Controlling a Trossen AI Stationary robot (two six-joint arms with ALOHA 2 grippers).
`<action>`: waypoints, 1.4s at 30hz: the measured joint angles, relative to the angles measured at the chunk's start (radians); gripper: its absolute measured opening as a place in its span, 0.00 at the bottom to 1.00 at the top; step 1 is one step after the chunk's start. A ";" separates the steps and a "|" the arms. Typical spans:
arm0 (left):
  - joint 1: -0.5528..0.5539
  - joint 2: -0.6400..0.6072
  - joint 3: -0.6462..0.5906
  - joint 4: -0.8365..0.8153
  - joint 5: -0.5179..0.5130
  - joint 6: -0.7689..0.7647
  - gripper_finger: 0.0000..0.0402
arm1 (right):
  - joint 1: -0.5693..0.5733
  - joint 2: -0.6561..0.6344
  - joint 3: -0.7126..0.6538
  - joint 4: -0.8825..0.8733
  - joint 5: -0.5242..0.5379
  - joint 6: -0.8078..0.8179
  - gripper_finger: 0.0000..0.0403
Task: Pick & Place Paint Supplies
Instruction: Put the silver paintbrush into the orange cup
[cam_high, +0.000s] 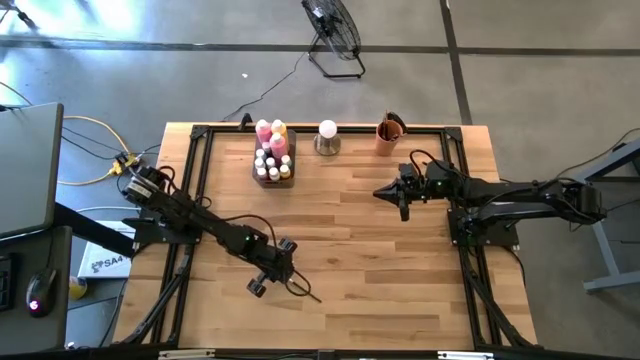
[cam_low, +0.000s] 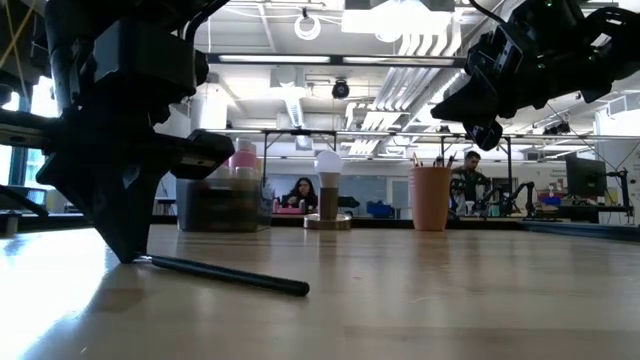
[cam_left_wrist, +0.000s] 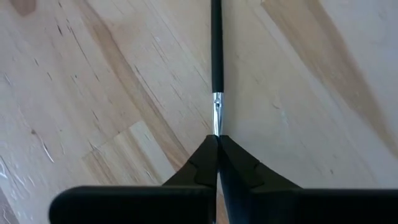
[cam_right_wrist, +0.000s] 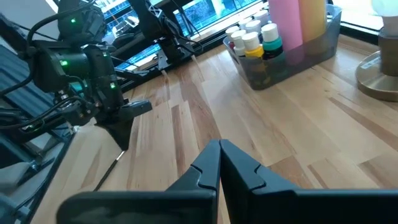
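A thin dark-handled paintbrush (cam_left_wrist: 216, 50) lies on the wooden table near the front left, also seen in the low view (cam_low: 230, 275). My left gripper (cam_left_wrist: 217, 138) is shut on one end of it, slanting down at the table (cam_high: 291, 282). My right gripper (cam_right_wrist: 219, 146) hangs shut and empty above the table's right middle (cam_high: 385, 192). Pink and yellow paint bottles (cam_high: 271, 133) and tiny white-capped bottles (cam_right_wrist: 252, 36) stand in the grey tray (cam_high: 272, 172) at the far edge. My left gripper pinches the paintbrush's bristle end, just past the metal ferrule (cam_left_wrist: 217, 112), between its two fingertips. The fingers slant down from the table's left, and the brush runs on from them in line. The handle (cam_low: 250, 280) lies on the table.
A white ball on a metal base (cam_high: 327, 135) and an orange cup (cam_high: 388, 135) with brushes stand at the far edge, right of the tray. A black frame (cam_high: 190, 180) borders the table. The wooden middle (cam_high: 350, 240) between the arms is bare.
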 joint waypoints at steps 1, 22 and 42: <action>0.000 0.000 0.002 -0.003 0.000 0.003 0.01 | 0.000 0.000 0.000 0.000 -0.003 0.001 0.00; 0.352 0.002 0.287 -0.304 0.288 0.205 0.00 | 0.063 -0.228 -0.001 0.055 -0.173 0.018 0.00; 0.625 0.000 0.288 -0.109 0.589 -0.061 0.00 | 0.677 -0.196 0.000 -0.101 0.837 -0.134 0.00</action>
